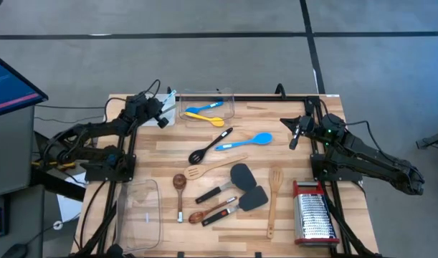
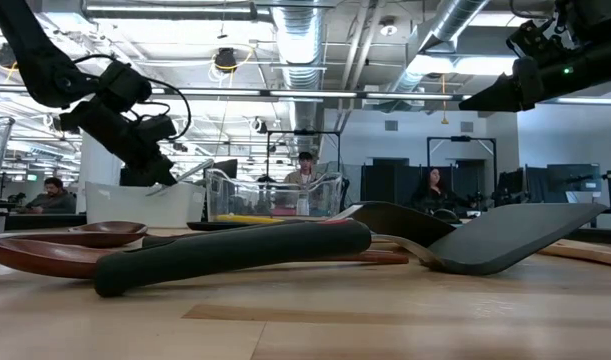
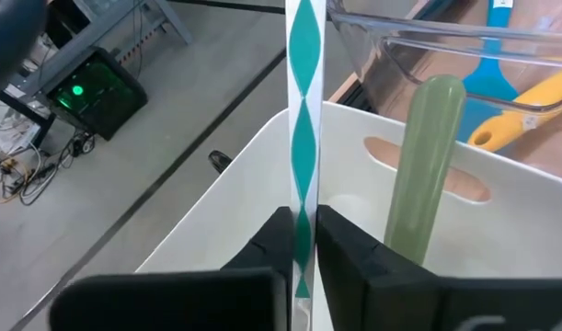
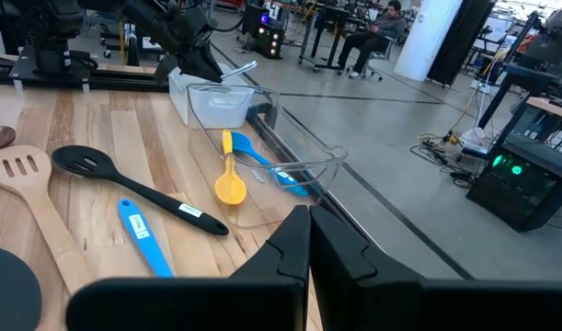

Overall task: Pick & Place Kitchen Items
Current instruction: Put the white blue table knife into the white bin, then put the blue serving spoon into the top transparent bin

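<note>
While over white tray (image 3: pixel 262 165), left fingers (image 3: pixel 303 253) pinch teal-striped handle (image 3: pixel 304 110).

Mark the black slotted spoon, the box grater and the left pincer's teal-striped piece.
black slotted spoon (image 1: pixel 209 145), high view, mid-handle.
box grater (image 1: pixel 313 215), high view, steel face.
teal-striped piece (image 3: pixel 305 110), left wrist view, mid-length.

The left arm reaches from the table's left edge toward its far left corner, its wrist angled down. The left gripper (image 3: pixel 303 244) hangs there with its two dark fingers (image 3: pixel 267 253) drawn nearly together, pinching a thin teal-and-white handle (image 3: pixel 304 138) between them. The right arm stretches in from the right side, held raised above the table; the right gripper (image 4: pixel 310 241) has its fingers pressed together, holding nothing.
</note>
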Available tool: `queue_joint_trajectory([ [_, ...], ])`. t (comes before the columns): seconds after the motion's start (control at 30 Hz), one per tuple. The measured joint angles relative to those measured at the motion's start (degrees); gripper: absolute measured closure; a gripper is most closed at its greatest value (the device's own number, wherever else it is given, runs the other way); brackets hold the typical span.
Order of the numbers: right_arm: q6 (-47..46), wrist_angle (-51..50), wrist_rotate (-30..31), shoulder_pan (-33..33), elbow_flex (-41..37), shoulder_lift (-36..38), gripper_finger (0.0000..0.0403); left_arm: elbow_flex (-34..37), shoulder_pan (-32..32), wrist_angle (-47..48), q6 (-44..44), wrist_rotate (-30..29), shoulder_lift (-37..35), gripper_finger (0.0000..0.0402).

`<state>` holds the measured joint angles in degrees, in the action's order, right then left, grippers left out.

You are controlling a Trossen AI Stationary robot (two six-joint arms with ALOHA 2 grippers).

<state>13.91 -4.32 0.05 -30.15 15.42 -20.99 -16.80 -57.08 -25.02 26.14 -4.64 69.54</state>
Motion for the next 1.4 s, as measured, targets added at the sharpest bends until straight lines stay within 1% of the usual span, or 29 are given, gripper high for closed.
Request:
queue_joint_trajectory([
  [0.2, 0.02, -0.02, 0.00, 0.00, 0.00, 0.00, 0.0401, -0.02, 0.00, 0.00, -1.58, 0.00, 0.00, 0.0342],
  [0.33, 0.02, -0.02, 0.00, 0.01, 0.02, 0.00, 0.0401, -0.02, 0.00, -0.02, -2.90, 0.00, 0.00, 0.0328],
  [0.5, 0.11, 0.00, 0.00, 0.00, 0.00, 0.00, 0.0401, -0.02, 0.58, -0.10, -3.10, -0.02, -0.02, 0.0327],
  [0.63, 0.15, -0.02, 0.00, 0.00, 0.00, 0.00, 0.0401, -0.02, 2.64, -0.59, -3.09, -0.02, -0.98, 0.0335],
  [0.77, 0.15, 0.00, 0.00, 0.00, 0.00, -0.02, 0.0401, -0.02, 5.72, -1.10, -3.07, 0.00, -4.84, 0.0344],
  [1.07, 0.13, -0.01, 0.00, 0.00, 0.00, 0.00, 0.0401, -0.02, 10.31, -1.38, -3.15, -0.01, -18.24, 0.0355],
  [1.17, 0.13, -0.01, 0.00, 0.00, 0.00, 0.00, 0.0401, -0.02, 11.83, -1.77, -6.85, 0.00, -22.19, 0.0355],
  [1.3, 0.13, 0.00, 0.00, 0.02, 0.00, 0.00, 0.0401, -0.02, 14.01, -1.82, -16.63, 0.37, -25.65, 0.0358],
  [1.4, 0.13, 0.00, 0.00, 0.00, 0.01, 0.00, 0.0401, -0.02, 16.39, -2.25, -24.73, 3.86, -26.50, 0.0362],
])
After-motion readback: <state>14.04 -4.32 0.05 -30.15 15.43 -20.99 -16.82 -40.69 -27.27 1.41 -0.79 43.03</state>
